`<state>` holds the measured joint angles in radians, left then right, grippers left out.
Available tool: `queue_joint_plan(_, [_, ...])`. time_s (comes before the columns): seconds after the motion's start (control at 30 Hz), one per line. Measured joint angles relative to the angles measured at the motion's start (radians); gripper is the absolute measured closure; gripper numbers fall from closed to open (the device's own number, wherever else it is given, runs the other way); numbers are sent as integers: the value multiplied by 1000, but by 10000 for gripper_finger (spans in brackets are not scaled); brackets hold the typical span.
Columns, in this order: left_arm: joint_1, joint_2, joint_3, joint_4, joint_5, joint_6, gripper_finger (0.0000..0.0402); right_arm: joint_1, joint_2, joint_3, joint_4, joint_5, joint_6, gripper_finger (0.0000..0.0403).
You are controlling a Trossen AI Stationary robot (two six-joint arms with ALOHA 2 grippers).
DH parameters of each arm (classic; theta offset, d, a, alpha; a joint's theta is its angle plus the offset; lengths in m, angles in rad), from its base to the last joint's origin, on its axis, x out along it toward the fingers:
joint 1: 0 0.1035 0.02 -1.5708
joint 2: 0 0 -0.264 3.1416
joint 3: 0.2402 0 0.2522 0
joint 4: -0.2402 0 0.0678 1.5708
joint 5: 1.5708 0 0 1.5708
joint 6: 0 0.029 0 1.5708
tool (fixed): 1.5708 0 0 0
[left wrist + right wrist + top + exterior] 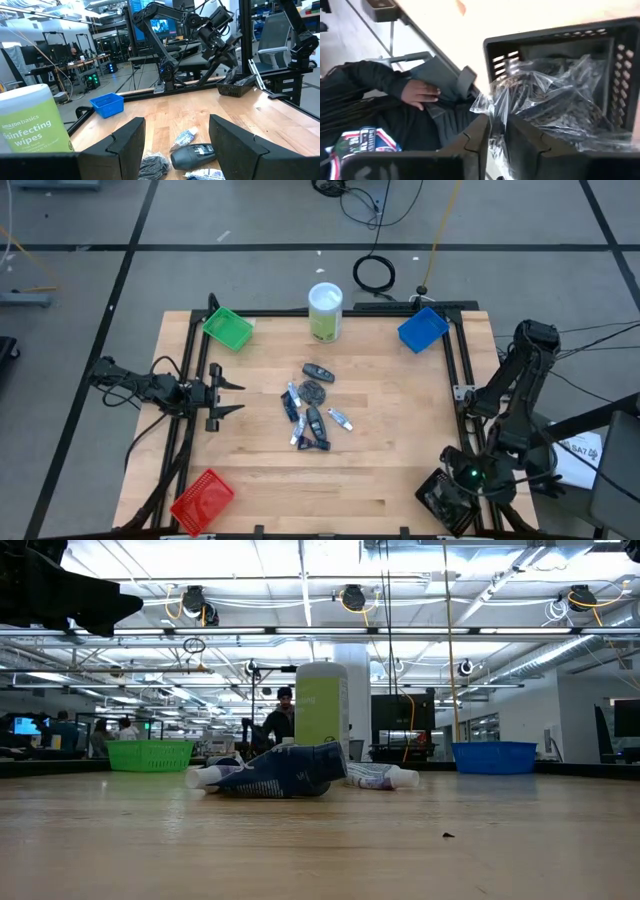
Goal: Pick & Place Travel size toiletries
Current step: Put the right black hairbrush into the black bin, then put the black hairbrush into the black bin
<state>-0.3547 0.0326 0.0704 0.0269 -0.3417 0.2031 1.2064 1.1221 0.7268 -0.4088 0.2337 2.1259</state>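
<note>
The travel size toiletries (315,405) lie in a loose pile on the middle of the table: blue-and-white tubes, a dark grey mesh puff, a dark oblong bottle (195,155) and a silvery sachet (184,137). In the low view the pile (280,772) rests flat on the wood. My left gripper (228,395) hovers open at the table's left side, pointing at the pile, and touches nothing; in its wrist view the left gripper (177,150) frames the items. My right gripper (497,137) is down at a black bin (445,498) at the near right corner, shut on a clear plastic bag (555,107). My right gripper pinches a thin crumpled edge of the clear plastic bag (496,117) between its two fingers. The rest of the bag lies inside the black bin (620,60). One layer or several, I cannot tell.
A tall white-and-green wipes canister (326,312) stands at the far middle. A green bin (228,328) sits far left, a blue bin (422,328) far right, a red bin (202,500) near left. A person's hand (420,92) shows beyond the table's edge near the black bin.
</note>
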Motion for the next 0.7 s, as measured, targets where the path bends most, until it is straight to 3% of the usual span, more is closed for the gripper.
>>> queue_joint_plan(0.13, [0, 0, 0, 0, 0, 0, 185, 0, 0, -61, 77, 1, 0, 320])
queue_joint_plan(0.4, [0, 0, 0, 0, 0, 1, 185, 0, 0, -224, 404, 6, 13, 286])
queue_joint_plan(0.7, [0, 0, 0, 0, 0, 0, 185, 0, 0, -244, 552, 33, -3, 280])
